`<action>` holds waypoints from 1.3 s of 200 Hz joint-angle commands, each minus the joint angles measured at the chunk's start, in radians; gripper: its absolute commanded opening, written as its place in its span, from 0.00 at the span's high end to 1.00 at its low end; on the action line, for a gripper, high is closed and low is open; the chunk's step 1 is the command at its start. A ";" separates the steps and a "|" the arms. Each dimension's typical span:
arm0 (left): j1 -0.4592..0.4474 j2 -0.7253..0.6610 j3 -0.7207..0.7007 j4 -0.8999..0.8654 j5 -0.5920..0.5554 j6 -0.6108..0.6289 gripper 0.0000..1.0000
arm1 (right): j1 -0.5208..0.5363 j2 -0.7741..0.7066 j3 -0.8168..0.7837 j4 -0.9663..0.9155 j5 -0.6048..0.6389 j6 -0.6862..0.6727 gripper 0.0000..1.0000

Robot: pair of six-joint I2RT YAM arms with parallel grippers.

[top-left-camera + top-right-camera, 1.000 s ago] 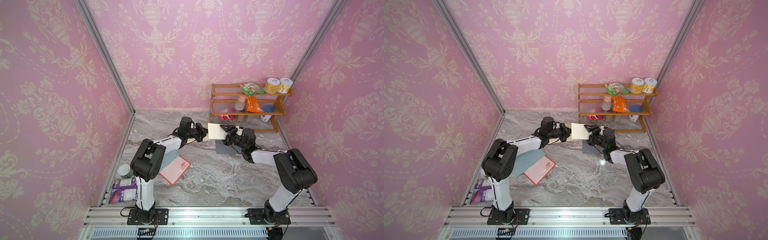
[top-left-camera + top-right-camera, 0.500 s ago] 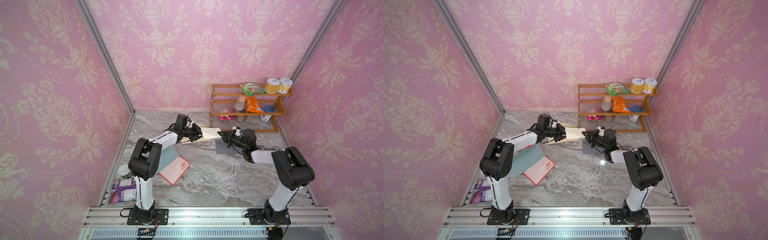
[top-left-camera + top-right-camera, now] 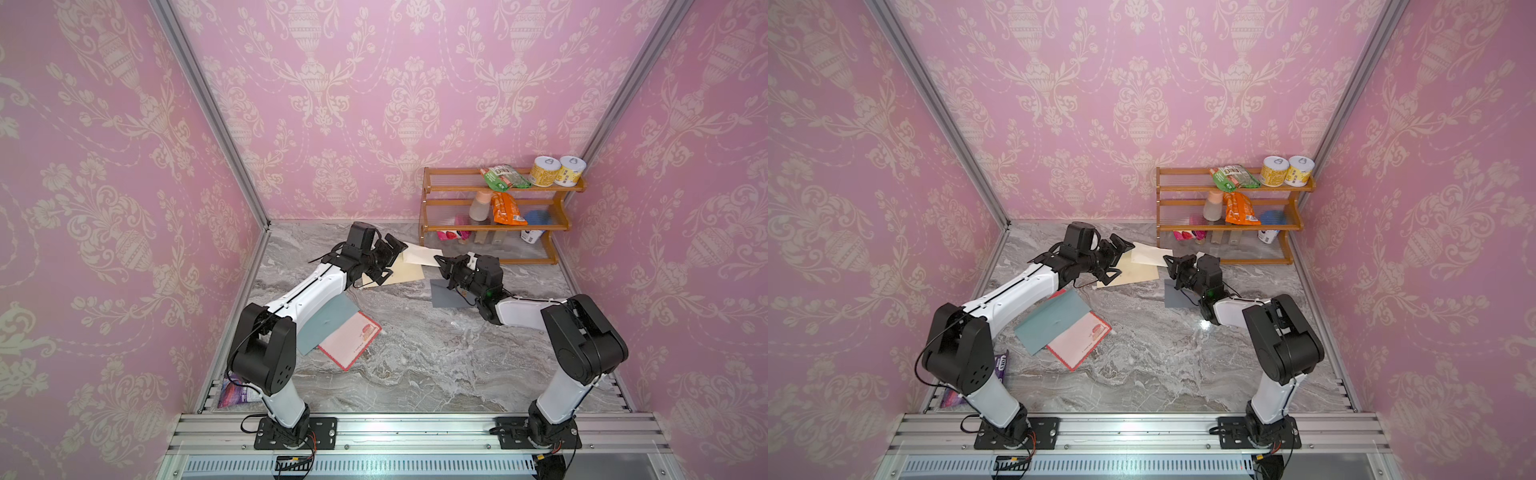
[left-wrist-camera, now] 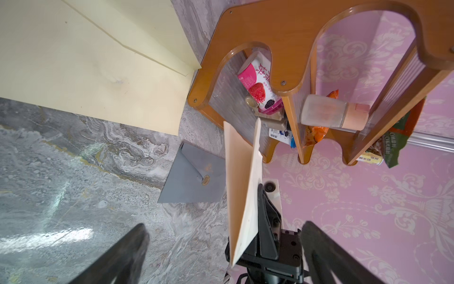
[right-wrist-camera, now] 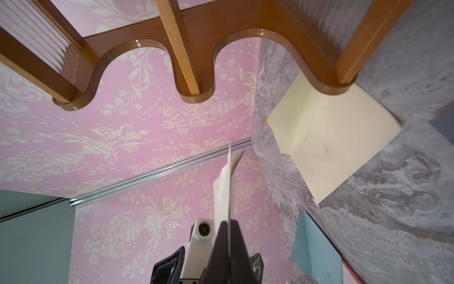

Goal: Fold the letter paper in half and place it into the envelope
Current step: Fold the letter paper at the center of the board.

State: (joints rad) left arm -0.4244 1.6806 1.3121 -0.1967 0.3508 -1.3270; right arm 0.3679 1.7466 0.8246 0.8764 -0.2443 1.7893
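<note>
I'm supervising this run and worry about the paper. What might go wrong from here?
The right gripper pinches just one edge of the folded paper, so its free end may droop or the fold spring open. The cream envelope lies loose, with the left gripper open near it; pushing paper in may slide it.

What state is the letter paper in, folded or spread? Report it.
Folded: in the right wrist view the letter paper shows two layers splaying at its free end, pinched in the shut right claw.
</note>
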 commanded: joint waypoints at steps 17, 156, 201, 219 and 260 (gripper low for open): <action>-0.037 0.017 0.054 -0.116 -0.243 -0.095 0.01 | 0.093 0.003 0.083 -0.023 0.256 0.067 1.00; -0.099 0.030 -0.022 0.176 -0.418 -0.107 0.71 | 0.253 0.186 0.219 0.121 0.481 0.206 1.00; -0.077 0.011 -0.109 0.238 -0.409 -0.135 0.90 | 0.253 0.185 0.219 0.130 0.448 0.212 1.00; -0.065 -0.003 -0.121 0.242 -0.411 -0.131 0.99 | 0.247 0.183 0.200 0.158 0.423 0.211 0.55; 0.000 -0.073 -0.156 0.228 -0.315 -0.024 1.00 | 0.135 0.105 0.168 0.028 0.111 0.097 0.00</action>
State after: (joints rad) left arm -0.4686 1.6752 1.1713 0.0406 -0.0288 -1.4441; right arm 0.5777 1.9144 0.9981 0.9821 0.0956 1.9713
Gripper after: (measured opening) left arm 0.041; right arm 0.943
